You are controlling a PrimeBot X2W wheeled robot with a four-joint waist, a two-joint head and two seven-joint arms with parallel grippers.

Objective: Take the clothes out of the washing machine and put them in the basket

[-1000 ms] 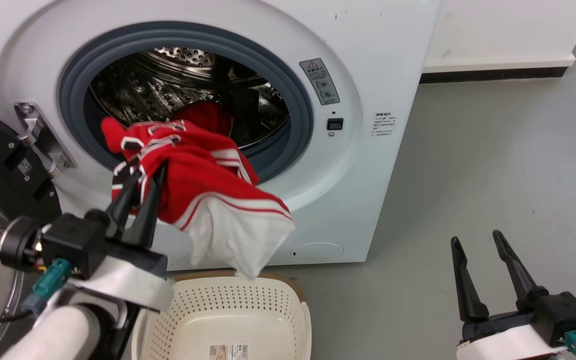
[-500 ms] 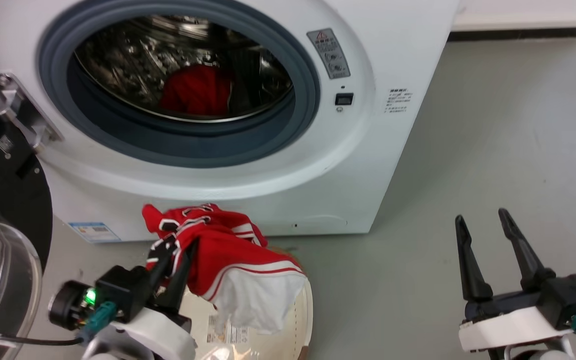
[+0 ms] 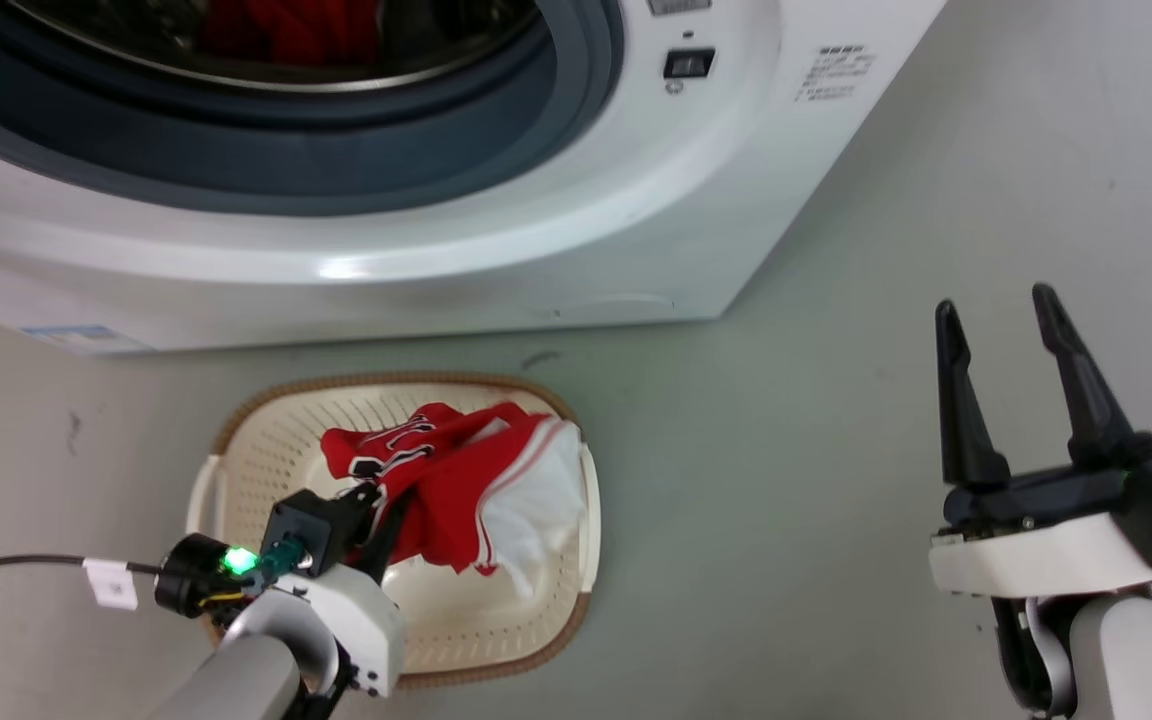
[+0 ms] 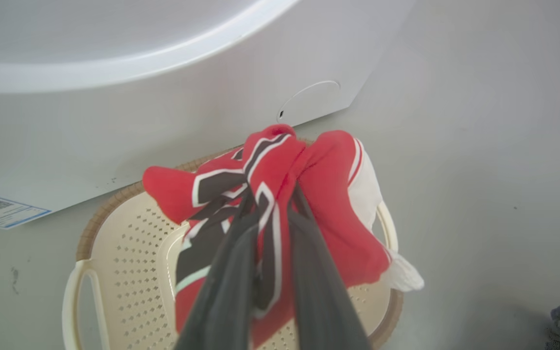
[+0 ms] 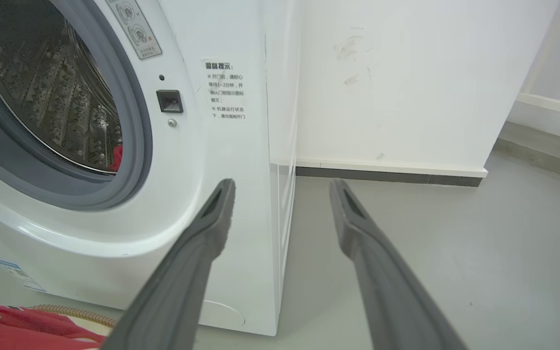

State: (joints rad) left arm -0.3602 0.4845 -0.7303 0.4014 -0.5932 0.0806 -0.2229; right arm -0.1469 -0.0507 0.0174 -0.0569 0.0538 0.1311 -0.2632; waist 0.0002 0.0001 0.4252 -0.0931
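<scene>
Spillage worries me: my left fingers (image 4: 229,277) pinch the jersey (image 3: 456,470) low over the basket (image 3: 266,450), its white hem at the rim, so it may slide floorward. Right fingers (image 3: 961,420) gape, empty.

Grey floor (image 3: 886,250), white wall (image 5: 382,73)

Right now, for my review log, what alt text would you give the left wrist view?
The left gripper is shut on a red jersey with white-edged dark markings, holding it over a cream perforated basket. The washing machine shows its white front behind, standing on a grey floor.
</scene>
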